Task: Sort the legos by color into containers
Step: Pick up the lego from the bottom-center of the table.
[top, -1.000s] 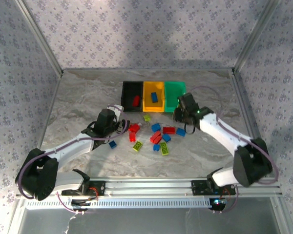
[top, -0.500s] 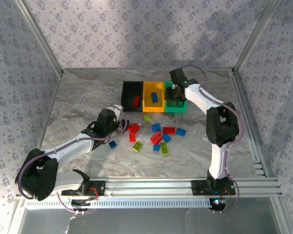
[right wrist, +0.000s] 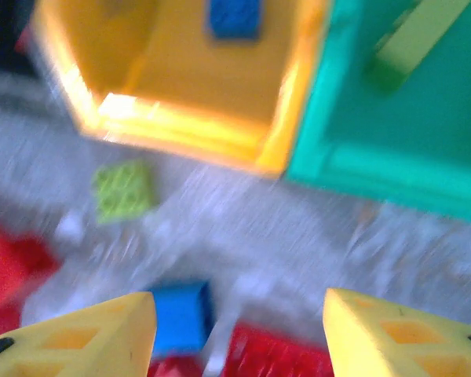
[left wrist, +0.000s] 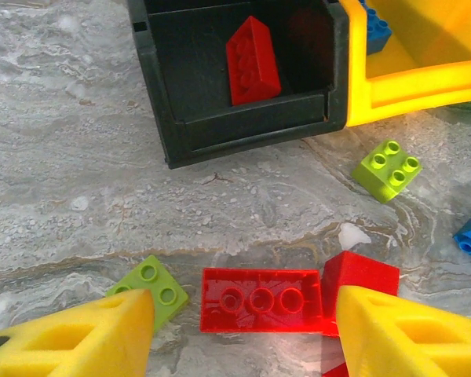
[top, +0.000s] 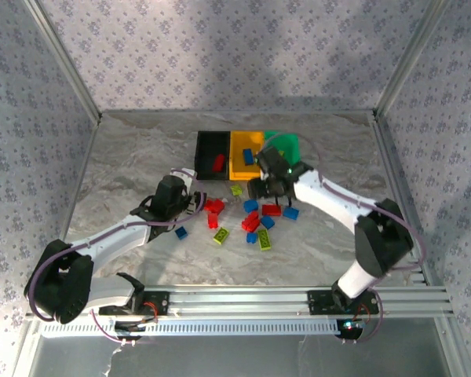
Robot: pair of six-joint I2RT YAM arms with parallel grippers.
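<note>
Left fingers [left wrist: 71, 338] frame red brick [left wrist: 261, 300], right wrist: lime brick [right wrist: 412, 39] in bin [right wrist: 361, 157]

surface: marbled grey table [top: 118, 165] | on it: containers [top: 199, 157] in a row, far side | loose legos [top: 271, 210] nearer

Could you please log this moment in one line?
left gripper open toward red plastic brick | right gripper open, empty | yellow-green plastic brick in green plastic bin
</note>
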